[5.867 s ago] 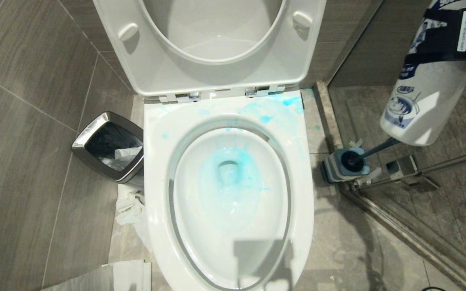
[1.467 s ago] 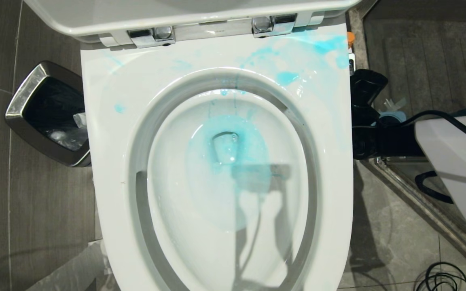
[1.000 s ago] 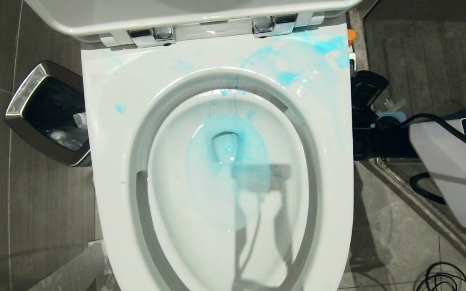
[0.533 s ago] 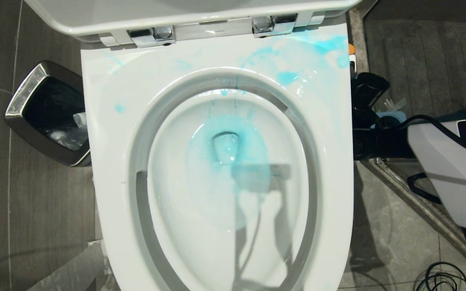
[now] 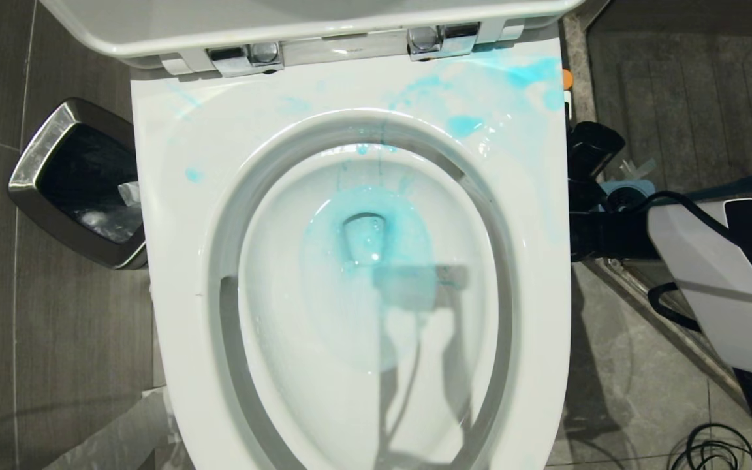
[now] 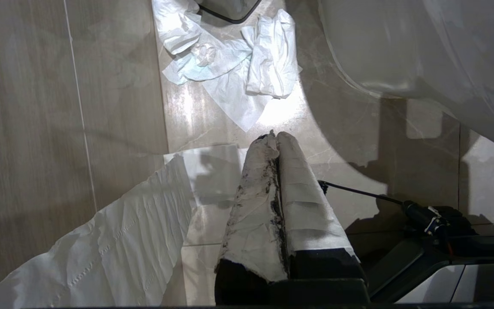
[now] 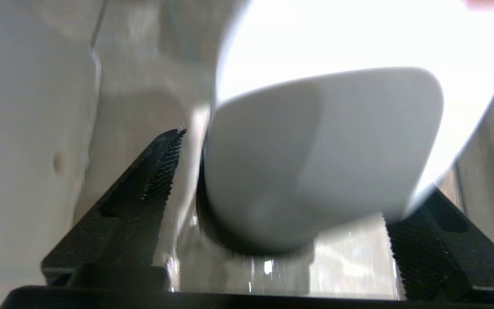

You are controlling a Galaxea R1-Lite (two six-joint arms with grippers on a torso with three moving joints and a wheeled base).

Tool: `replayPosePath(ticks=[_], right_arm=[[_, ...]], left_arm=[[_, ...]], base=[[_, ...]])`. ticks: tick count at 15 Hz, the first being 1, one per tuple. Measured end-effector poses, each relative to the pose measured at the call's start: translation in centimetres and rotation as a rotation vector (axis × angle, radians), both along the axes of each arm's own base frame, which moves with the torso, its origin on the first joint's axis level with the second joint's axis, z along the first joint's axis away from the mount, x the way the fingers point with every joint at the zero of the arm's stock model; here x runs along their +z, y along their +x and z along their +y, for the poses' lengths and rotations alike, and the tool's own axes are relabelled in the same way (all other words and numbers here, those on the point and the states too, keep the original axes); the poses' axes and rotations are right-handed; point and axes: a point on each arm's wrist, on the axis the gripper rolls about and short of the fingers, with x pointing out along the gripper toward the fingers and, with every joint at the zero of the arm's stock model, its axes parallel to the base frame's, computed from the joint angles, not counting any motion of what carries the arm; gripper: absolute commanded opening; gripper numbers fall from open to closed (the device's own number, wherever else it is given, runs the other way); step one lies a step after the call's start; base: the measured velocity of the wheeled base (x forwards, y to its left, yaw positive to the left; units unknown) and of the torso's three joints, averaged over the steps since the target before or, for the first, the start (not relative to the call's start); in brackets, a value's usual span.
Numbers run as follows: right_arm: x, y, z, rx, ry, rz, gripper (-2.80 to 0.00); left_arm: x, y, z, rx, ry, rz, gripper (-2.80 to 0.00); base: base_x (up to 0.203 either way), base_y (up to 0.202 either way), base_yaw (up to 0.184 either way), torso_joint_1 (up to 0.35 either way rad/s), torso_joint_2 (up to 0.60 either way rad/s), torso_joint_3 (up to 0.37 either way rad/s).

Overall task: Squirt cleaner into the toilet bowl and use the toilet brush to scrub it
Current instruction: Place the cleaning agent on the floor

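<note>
Closest to me, my left gripper (image 6: pixel 276 141) hangs parked low beside the toilet's base, its paper-wrapped fingers (image 6: pixel 255 201) pressed together on nothing, above loose sheets of white tissue (image 6: pixel 234 64) on the pale floor tiles. Further out, the large white glossy ceramic toilet bowl (image 5: pixel 173 274) fills my head view with its seat and lid raised, and I count the squirting as done: turquoise-blue liquid pools around the drain at the bottom, and more is smeared across the back right of the rim. That stray cleaner is something I judge the scrubbing should also reach. To the right of the bowl my right arm reaches down to the floor, and my right gripper (image 7: pixel 279 189) has its ribbed black jaws spread wide on either side of the small white plastic cleaner bottle (image 7: pixel 315 154), which stands on the floor between them; on one side I see a clear gap, so I read this as the bottle set down and let go. In the head view only its round orange cap (image 5: pixel 566 79) peeks out beyond the rim's back right corner. The scrubbing has not begun. I can pick out the toilet brush by its blue-grey handle; the light blue top of its holder (image 5: pixel 625 194) shows just past my right gripper, so fetching it is what is left.
</note>
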Motion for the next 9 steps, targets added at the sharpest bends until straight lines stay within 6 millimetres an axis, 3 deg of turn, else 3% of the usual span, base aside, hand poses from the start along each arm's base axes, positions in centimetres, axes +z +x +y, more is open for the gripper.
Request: replayPosePath(ticks=[9], right_arm=[[-1.5, -2.4, -1.3, 0.005, -0.040, 0.116, 0.00]], left_arm=[[0.1, 0.0, 0.0, 0.000, -0.002, -0.007, -2.80]], base=[[0.000, 0.000, 0.000, 0.000, 0.00, 0.000]])
